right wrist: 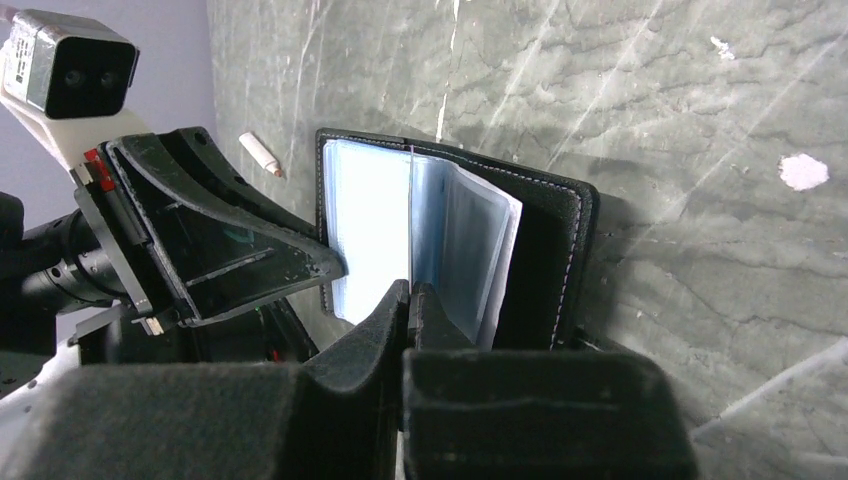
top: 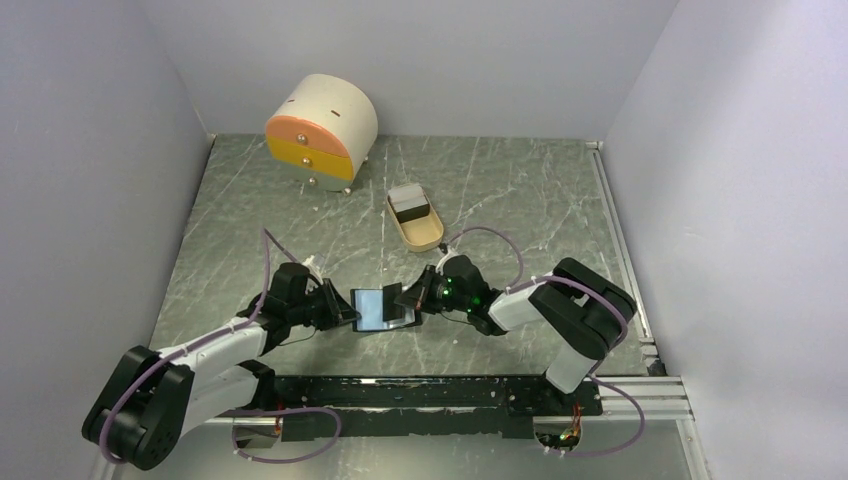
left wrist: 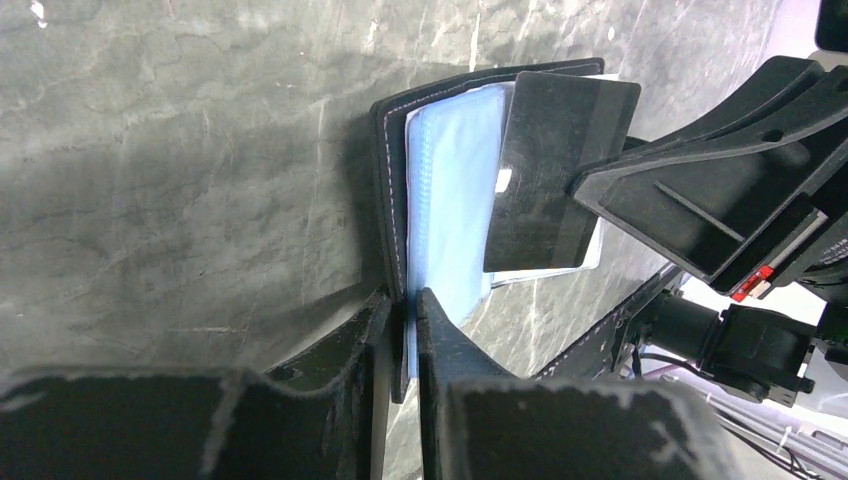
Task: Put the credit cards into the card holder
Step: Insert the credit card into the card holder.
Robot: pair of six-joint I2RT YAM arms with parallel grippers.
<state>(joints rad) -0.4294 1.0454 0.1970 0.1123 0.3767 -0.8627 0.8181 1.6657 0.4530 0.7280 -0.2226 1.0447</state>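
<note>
In the lower centre of the top view, the card holder [top: 375, 310] is sitting open on the table [top: 500, 200], showing its blue inner face. The left gripper [left wrist: 405, 305] is pinching its edge, jaws nearly together. The right gripper [right wrist: 409, 292] is clamping a black card [left wrist: 560, 170], holding it over the blue leaves. Above centre, a tan tray [top: 424, 238] is holding more cards [top: 408, 203]
</note>
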